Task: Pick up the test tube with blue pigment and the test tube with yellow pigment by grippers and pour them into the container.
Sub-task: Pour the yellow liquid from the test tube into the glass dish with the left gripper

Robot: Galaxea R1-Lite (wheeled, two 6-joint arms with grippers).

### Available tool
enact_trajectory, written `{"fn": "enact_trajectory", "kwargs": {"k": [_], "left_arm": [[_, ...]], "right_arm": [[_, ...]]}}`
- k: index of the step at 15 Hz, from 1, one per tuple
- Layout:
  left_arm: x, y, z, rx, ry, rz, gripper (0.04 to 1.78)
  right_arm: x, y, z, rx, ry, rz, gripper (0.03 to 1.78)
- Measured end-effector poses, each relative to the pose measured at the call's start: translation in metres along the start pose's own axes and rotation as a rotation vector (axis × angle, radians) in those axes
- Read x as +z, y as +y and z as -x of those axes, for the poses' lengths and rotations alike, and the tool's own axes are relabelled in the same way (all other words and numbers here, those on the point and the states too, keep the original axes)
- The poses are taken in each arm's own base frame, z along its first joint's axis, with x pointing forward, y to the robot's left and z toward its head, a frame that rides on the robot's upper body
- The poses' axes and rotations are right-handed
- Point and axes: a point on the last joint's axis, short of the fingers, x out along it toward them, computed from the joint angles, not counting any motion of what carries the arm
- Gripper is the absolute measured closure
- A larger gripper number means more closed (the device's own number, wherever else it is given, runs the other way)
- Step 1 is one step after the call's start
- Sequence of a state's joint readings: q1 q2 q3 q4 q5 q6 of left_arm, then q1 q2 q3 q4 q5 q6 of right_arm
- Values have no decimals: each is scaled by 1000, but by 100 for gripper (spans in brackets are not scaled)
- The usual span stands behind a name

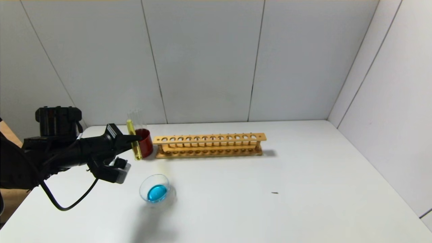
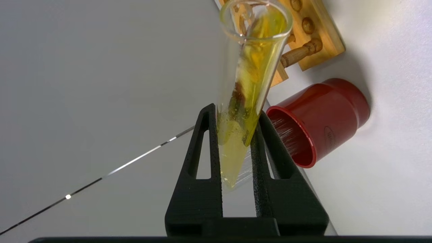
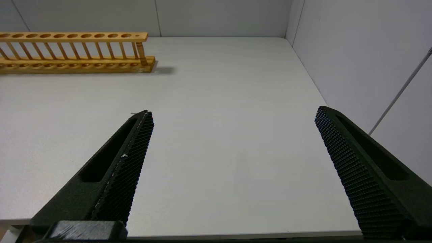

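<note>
My left gripper (image 1: pixel 134 138) is shut on the test tube with yellow pigment (image 1: pixel 134 141), which hangs nearly upright above the table just in front of the red cup. In the left wrist view the black fingers (image 2: pixel 266 141) clamp the yellow tube (image 2: pixel 248 91) on both sides. The container (image 1: pixel 156 189), a low clear glass dish with blue liquid in it, stands on the table in front of the gripper and a little to its right. The test tube with blue pigment is out of view. My right gripper (image 3: pixel 233 111) is open and empty, high over the table's near right part.
A dark red cup (image 1: pixel 146 143) holding clear tubes (image 1: pixel 137 116) stands behind the held tube, seen close by as the red cup (image 2: pixel 330 114). A long wooden tube rack (image 1: pixel 209 145) lies to its right. White walls close in the table at the back and right.
</note>
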State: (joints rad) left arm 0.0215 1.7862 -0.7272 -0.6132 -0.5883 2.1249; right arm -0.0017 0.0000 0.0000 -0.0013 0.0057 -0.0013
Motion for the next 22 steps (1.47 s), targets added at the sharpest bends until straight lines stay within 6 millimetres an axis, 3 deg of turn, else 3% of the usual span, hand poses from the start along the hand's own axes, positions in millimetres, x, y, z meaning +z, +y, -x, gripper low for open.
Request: {"fn": "enact_trajectory", "kwargs": {"k": [22], "left_arm": [[2, -7, -6, -34, -27, -26, 152]], "right_arm": [[0, 0, 0, 0, 0, 0, 6]]}}
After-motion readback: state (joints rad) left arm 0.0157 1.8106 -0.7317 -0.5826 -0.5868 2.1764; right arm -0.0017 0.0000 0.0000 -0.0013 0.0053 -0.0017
